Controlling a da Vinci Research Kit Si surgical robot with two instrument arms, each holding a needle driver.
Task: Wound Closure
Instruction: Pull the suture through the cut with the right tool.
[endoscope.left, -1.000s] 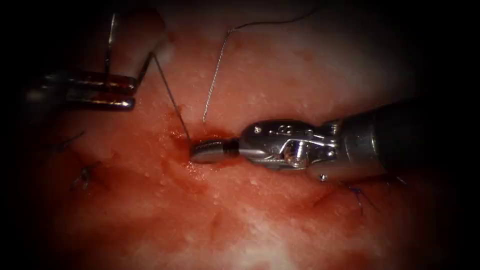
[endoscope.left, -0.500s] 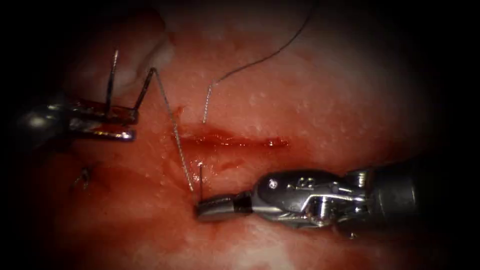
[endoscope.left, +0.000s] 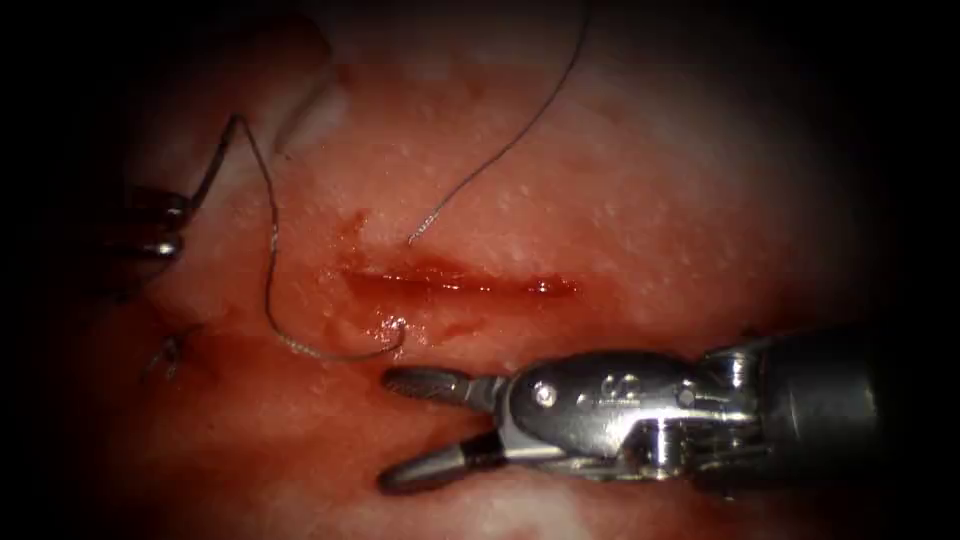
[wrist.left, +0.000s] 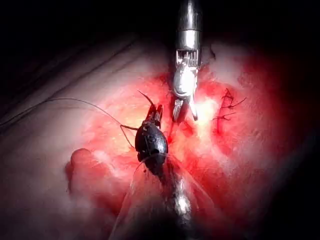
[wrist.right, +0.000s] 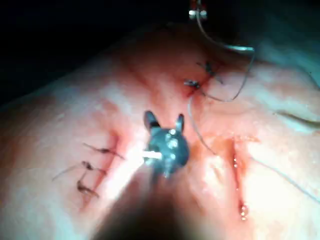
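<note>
Endoscope view: the right tool lies below the cut, its two ribbed steel jaws spread wide and holding nothing. The left tool sits at the far left with its jaws together on the curved needle, gripped near one end; the needle arcs up clear of the tissue, not in it. From the needle the thread hangs slack, sweeps down and curls right to where it enters the tissue just below the cut's left end. A second strand leaves the tissue above the cut and runs upward.

The risks are judgements. The loose loop lies close to the right tool's open jaws, so it could snag or be nicked, as this tool can cut. A hard pull from the left tool could tear the soft edge.

The tissue is pale, moist and pebbled, glossy with red fluid pooled along the narrow straight slit. The thread is fine, dark and wiry. Older knotted stitches sit to the left. In the right wrist view the right tool's jaws stand parted like two short prongs.
</note>
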